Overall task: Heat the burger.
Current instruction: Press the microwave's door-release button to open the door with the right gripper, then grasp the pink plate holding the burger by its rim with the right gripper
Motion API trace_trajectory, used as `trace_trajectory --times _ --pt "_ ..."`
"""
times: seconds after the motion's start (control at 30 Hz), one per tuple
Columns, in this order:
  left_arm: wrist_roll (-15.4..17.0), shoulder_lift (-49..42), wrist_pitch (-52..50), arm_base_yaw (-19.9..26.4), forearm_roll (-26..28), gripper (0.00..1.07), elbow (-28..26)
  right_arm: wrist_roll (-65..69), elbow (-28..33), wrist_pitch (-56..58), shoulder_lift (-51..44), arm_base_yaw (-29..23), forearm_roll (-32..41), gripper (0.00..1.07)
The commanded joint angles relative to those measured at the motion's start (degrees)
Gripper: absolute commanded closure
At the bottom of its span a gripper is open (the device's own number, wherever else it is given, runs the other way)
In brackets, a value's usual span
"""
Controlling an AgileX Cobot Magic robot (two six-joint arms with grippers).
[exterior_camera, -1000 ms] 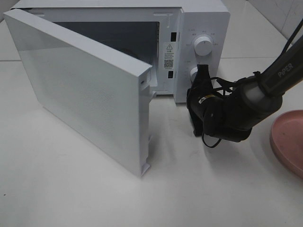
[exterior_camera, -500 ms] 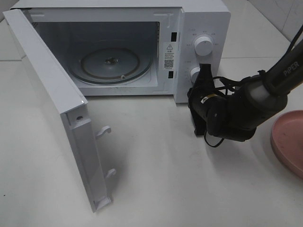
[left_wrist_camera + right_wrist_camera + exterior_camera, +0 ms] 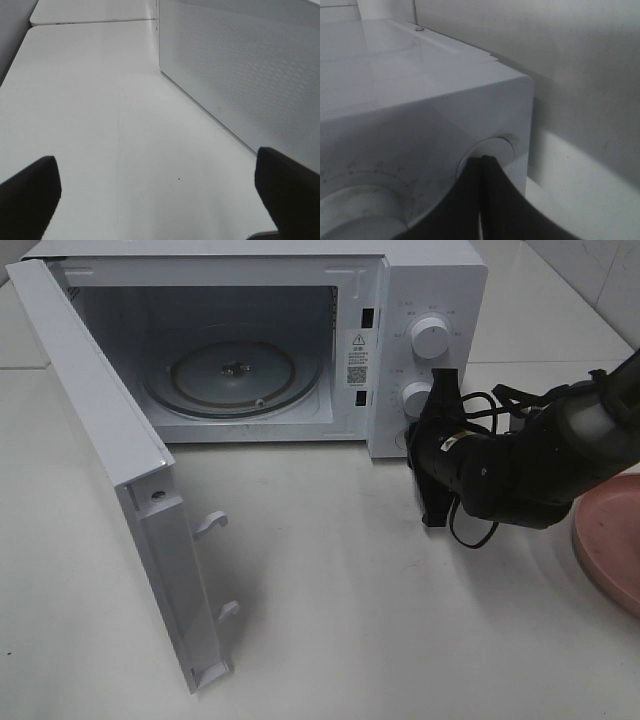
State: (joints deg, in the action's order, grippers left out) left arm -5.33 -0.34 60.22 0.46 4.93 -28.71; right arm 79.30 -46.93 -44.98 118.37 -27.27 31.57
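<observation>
White microwave (image 3: 440, 280) open, turntable (image 3: 232, 375) in high view only | right tool (image 3: 482, 160) together at round button (image 3: 492, 145) | left tool (image 3: 157, 192) apart beside door (image 3: 240, 65)

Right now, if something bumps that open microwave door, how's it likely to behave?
The door will probably swing easily: it is attached only along the microwave's left edge and stands wide open. It looks like a stiff flat panel, so it likely won't flex. Its two latch hooks stick out and might snag anything brushing past.
</observation>
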Motion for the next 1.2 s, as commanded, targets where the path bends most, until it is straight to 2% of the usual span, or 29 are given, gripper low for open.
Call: trace_trajectory --times 0.03,0.33,0.4,0.47,0.5,0.63,0.77,1.2 --pt "0.3 -1.4 -0.8 0.1 0.5 0.09 0.2 -0.6 1.5 3.0 -2.6 0.3 -1.5 1.07" --pt "0.3 -1.4 -0.8 0.1 0.5 0.09 0.2 -2.1 4.4 7.9 -6.8 0.3 -3.3 1.07" --pt "0.3 -1.4 -0.8 0.1 0.5 0.09 0.2 -2.5 5.4 12.0 -9.8 0.3 -8.8 1.07" --pt "0.3 -1.4 -0.8 0.1 0.5 0.09 0.2 -2.5 5.7 13.7 -10.8 0.3 -10.6 1.07" --pt "0.3 -1.4 -0.8 0.1 0.5 0.09 0.2 -2.6 5.8 17.5 -12.7 0.3 -14.4 1.07" --pt "0.3 -1.4 -0.8 0.1 0.5 0.09 0.2 -4.5 6.1 23.5 -15.7 0.3 -17.1 1.06" --pt "0.3 -1.4 -0.8 0.1 0.5 0.09 0.2 -14.2 6.1 34.4 -20.1 0.3 -17.7 1.05" --pt "0.3 -1.4 -0.8 0.1 0.5 0.09 0.2 -41.4 6.1 52.9 -29.0 0.6 -17.5 1.03"
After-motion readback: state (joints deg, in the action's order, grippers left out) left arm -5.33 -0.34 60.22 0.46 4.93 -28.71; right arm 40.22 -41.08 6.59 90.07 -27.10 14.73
